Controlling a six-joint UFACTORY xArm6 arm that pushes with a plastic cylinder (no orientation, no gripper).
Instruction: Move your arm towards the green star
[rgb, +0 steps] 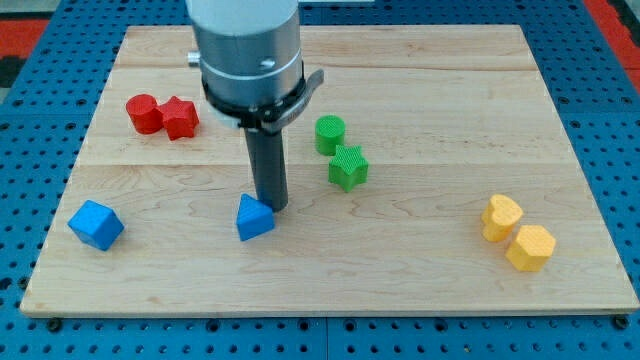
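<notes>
The green star (348, 167) lies on the wooden board (420, 260) a little right of the middle, just below a green cylinder (330, 133). My tip (271, 207) stands left of the star and somewhat lower in the view, about a block's width from it. The tip touches or nearly touches the upper right edge of a blue triangular block (254, 218).
A red cylinder (143, 113) and a red star (180, 118) sit together at the upper left. A blue cube-like block (96, 224) is at the lower left. Two yellow blocks (501, 217) (530, 247) sit at the lower right. The arm's grey body (248, 55) overhangs the board's top centre.
</notes>
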